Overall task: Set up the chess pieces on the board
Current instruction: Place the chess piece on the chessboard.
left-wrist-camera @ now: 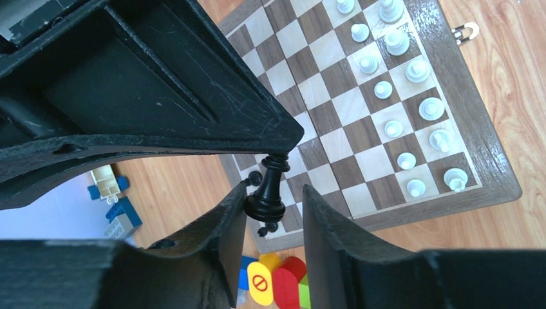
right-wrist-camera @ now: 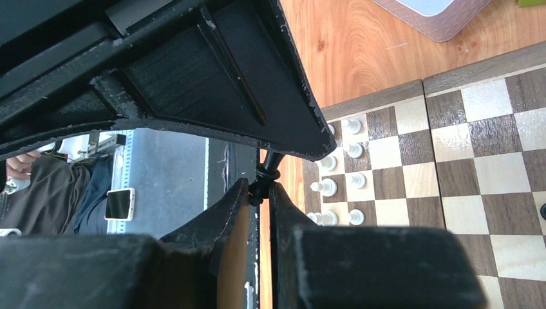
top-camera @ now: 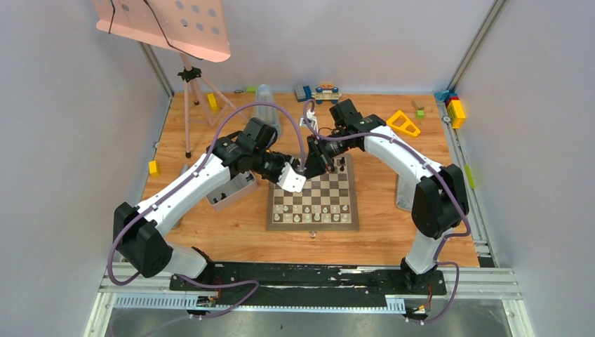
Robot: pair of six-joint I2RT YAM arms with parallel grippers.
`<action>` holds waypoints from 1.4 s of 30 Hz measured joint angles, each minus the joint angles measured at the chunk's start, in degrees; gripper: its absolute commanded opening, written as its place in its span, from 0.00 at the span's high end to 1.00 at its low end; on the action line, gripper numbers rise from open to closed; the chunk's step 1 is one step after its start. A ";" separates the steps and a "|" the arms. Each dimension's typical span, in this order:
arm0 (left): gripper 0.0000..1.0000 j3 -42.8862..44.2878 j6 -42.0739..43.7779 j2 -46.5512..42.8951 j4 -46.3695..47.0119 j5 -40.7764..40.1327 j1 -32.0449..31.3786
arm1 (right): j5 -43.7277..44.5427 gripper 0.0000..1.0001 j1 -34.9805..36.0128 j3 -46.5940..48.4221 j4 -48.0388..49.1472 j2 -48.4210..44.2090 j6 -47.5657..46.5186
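Note:
The wooden chessboard [top-camera: 344,219] lies mid-table, with white pieces [top-camera: 309,209] on its near rows and a few black ones [top-camera: 342,166] at its far edge. Both grippers meet above the board's far left corner. My right gripper [right-wrist-camera: 259,185] is shut on the top of a black chess piece [left-wrist-camera: 267,193] and holds it in the air, tilted. My left gripper [left-wrist-camera: 277,188] is open, one finger on each side of that piece's base, and the base is close to one finger [left-wrist-camera: 225,219]. White pieces [left-wrist-camera: 393,129] also line the board [left-wrist-camera: 360,212] in the left wrist view.
A pale pinkish box [top-camera: 231,191] sits left of the board under the left arm. Colourful toy blocks [top-camera: 319,91] and a yellow triangle [top-camera: 403,123] lie at the back, and more blocks [left-wrist-camera: 277,280] lie by the board's corner. A tripod stand [top-camera: 189,91] stands back left.

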 measured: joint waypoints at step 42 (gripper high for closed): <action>0.93 -12.79 -67.30 -1.49 35.43 15.69 2.97 | 3.13 0.28 -8.85 -8.46 14.34 -11.91 7.48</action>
